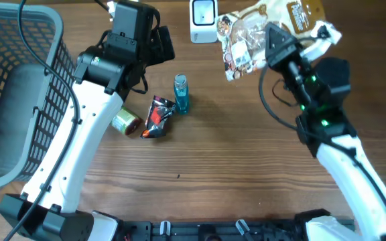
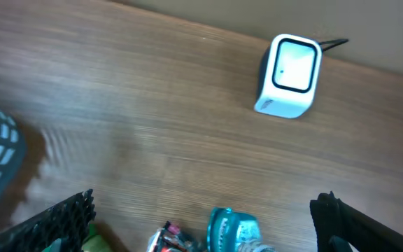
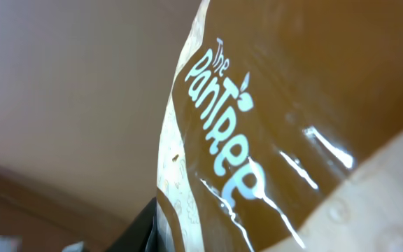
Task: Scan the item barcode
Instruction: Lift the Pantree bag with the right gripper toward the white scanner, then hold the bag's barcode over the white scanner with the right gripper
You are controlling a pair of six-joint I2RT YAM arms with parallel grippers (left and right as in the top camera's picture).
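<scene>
Snack bag (image 1: 250,37) — brown and clear film, white "The Pantree" lettering filling the right wrist view — up off the counter (image 1: 233,154) at 1 o'clock in the overhead view. Pinched at its 4 o'clock edge by the right pincer (image 1: 273,41), jaws narrowed onto the film. Just at 3 o'clock of the white scanner (image 1: 203,20); touching or not, impossible to tell. Scanner at 12 o'clock, dark-framed window showing in the left wrist view. Left pincer (image 2: 206,199) spread fully wide, gripping nothing, hovering at 11 o'clock. Near centre a blue bottle (image 1: 181,94); at its 7 o'clock a crumpled red-and-black wrapper (image 1: 156,117), then a small round tin (image 1: 126,122) at 9 o'clock of that. Grey mesh basket (image 1: 19,33) along the 9 o'clock edge.
</scene>
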